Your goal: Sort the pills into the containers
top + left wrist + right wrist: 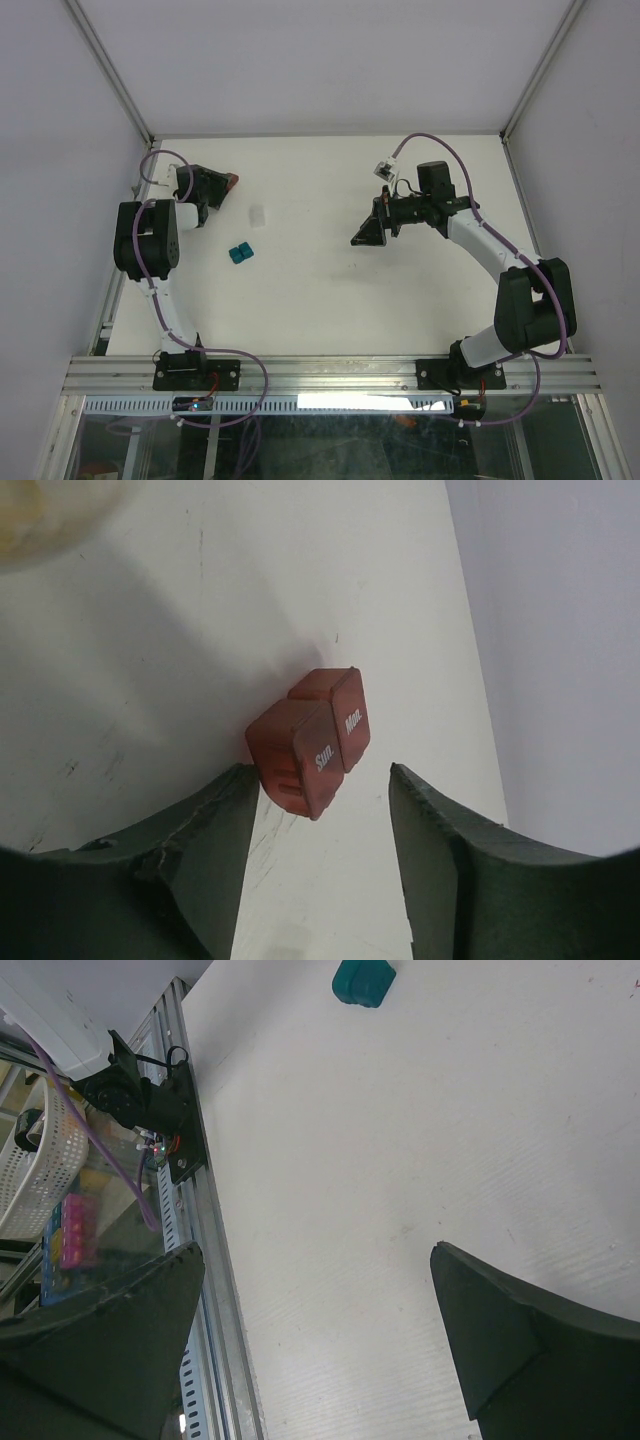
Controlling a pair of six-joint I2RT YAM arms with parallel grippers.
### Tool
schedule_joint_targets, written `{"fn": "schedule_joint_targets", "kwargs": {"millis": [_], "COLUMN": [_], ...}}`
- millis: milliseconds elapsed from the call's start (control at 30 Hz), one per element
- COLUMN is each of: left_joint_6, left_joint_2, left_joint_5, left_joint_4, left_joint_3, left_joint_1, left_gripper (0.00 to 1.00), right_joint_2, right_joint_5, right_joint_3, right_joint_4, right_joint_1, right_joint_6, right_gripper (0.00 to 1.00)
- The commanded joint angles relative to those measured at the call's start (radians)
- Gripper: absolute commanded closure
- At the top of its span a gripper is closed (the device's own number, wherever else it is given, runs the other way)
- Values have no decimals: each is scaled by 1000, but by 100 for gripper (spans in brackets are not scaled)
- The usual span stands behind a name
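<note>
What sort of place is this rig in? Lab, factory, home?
Most likely a robotics lab test cell: a white table boxed in by white wall panels, two arms bolted to an aluminium rail, and small props, a dark red plastic pill box and a teal one.

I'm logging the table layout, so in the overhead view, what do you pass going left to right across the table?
In order: dark red box, small clear plastic piece, right tool. The teal box overlaps the red one sideways, so it's left out.
</note>
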Motion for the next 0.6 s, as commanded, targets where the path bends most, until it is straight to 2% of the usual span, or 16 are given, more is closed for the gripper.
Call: {"fn": "schedule_joint_targets", "kwargs": {"millis": [0, 133, 233, 400, 567], "left_joint_6": [14, 20, 36, 133, 319], "left_joint_2": [-91, -186, -267, -459, -778], "left_joint_5": [-2, -38, -34, 70, 225], "left_joint_4": [-8, -29, -32, 1, -35], "left_joint_3": [-16, -86, -146, -266, -334], "left_joint_1": [10, 10, 10, 11, 5], "left_gripper": [41, 32, 31, 31, 30], "right_joint_2": [-43, -49, -55, -92, -167], "right_joint_5": [-12, -12, 4, 141, 324], "right_joint_3": [5, 7, 13, 43, 89], "right_joint_4": [44, 43, 25, -61, -115], "right_joint_1": [-1, -1, -1, -7, -29], "right_joint_6": [9, 7, -13, -154, -269], "right_gripper": [0, 1, 1, 1, 0]}}
